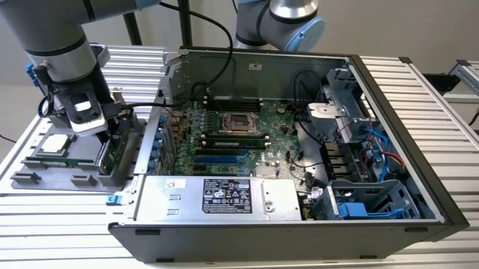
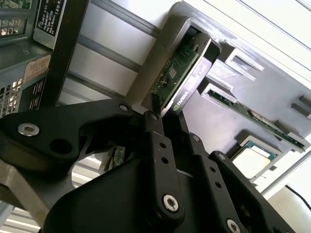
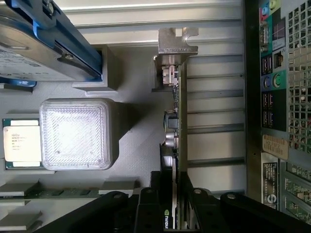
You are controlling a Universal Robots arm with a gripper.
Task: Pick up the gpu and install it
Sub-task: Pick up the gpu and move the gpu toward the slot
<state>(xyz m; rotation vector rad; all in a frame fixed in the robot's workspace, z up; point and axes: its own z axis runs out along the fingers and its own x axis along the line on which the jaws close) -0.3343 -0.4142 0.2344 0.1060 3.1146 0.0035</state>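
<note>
Slatted metal table [image 1: 419,101] under everything. Open computer case [image 1: 262,246] lies on it, just beside the jaws on the exterior view's right; its port-studded back wall [image 3: 291,97] runs close alongside them. Grey arm [image 1: 53,39] reaches down over the exterior view's left, the jaws at its low end. Grey moulded tray [image 1: 45,179] sits on the table directly below the jaws, outside the case and touching or nearly touching its wall. The gpu [image 3: 177,97] stands on edge in a slot of the tray [image 2: 218,121], green board and black cooler [image 2: 177,73] running straight out from between the jaws, silver end bracket at the end farthest from them. Jaws clamped on the card's near edge, one finger on each face; the card is seated in its slot, not lifted. Silver hard drive [image 3: 29,43] with blue rails rests in the tray well off to one side of the jaws. White ribbed square block [image 3: 77,133] is nearer, on that same side. Processor chip [image 3: 19,143] lies flat just past the block, farther from the jaws. Narrow green memory stick [image 2: 252,116] lies in its own tray groove, in front of the chip [image 2: 255,158] on the exterior view.
</note>
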